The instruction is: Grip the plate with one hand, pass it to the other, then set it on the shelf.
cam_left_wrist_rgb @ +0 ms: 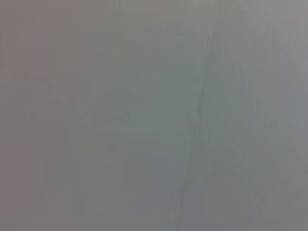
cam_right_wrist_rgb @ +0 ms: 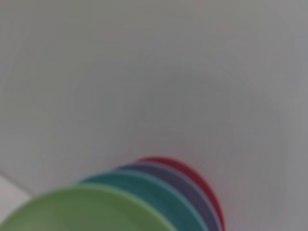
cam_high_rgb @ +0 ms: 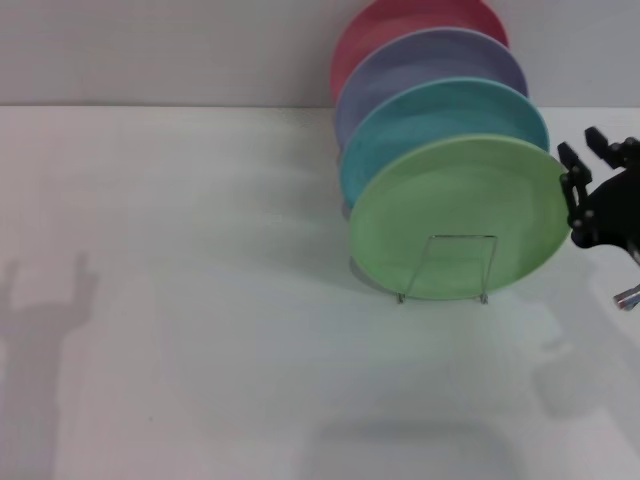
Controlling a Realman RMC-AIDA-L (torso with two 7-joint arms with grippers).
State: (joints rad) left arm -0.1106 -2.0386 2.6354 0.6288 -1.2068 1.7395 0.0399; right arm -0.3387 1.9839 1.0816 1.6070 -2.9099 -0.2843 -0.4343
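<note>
The light green plate (cam_high_rgb: 455,205) stands on edge at the front of a row of plates, held upright in the silver wire shelf (cam_high_rgb: 458,268), whose front loop shows against its face. My right gripper (cam_high_rgb: 582,145) is only slightly open right beside the plate's right rim, with nothing between its fingers. In the right wrist view the plate (cam_right_wrist_rgb: 82,211) shows from above its top edge. My left gripper appears in no view; only its shadow falls on the table at the left.
Behind the green plate stand a turquoise plate (cam_high_rgb: 440,112), a lavender plate (cam_high_rgb: 430,60) and a red plate (cam_high_rgb: 400,25), close together. The white table (cam_high_rgb: 180,300) stretches left and forward. A wall runs behind the row.
</note>
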